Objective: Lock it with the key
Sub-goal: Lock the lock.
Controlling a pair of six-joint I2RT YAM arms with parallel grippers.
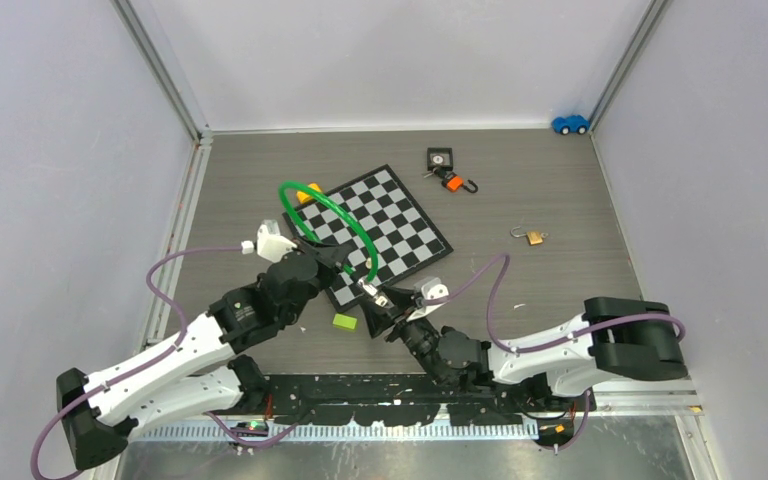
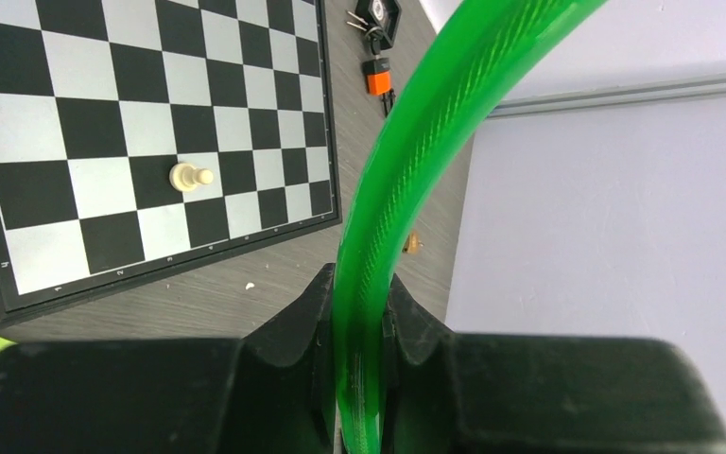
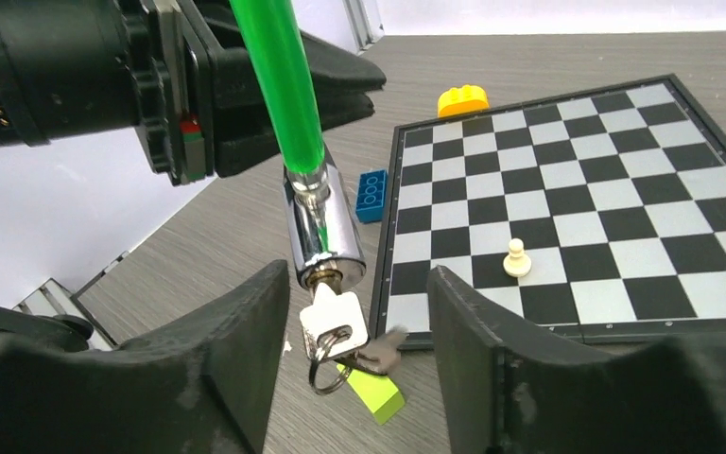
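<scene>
the right gripper (image 3: 357, 284) is seen with its jaws spread apart, one finger at 9 o'clock and the other at 3 o'clock of the key (image 3: 333, 322). a gap is left on both sides, so nothing is gripped. the key is seated in the lower end of the chrome lock barrel (image 3: 326, 232), with its head hanging at 6 o'clock. a key ring (image 3: 324, 367) and a second, darker key are dangled from it. the barrel is carried on the end of the green cable (image 3: 279, 85), which is run up towards 12 o'clock and out of the right wrist view.

over to the left gripper (image 2: 359, 317): it is clamped on that cable, the green tube pinched between both fingers. from above, the cable is seen as a loop raised over the left part of the chessboard (image 1: 390, 215). lock and key are held in the air at about 6 o'clock of the board.

a white pawn (image 3: 516, 257) is stood on the board. a lime block (image 1: 344, 321) is laid on the table at 7 o'clock of the board. a blue brick (image 3: 371, 194) and a yellow piece (image 3: 462, 98) are set just beside its left side. a small brass padlock (image 1: 534, 237) is found at 3 o'clock of the board, an orange-and-black padlock at 2 o'clock, and a blue toy car (image 1: 570, 124) in the far right corner.
</scene>
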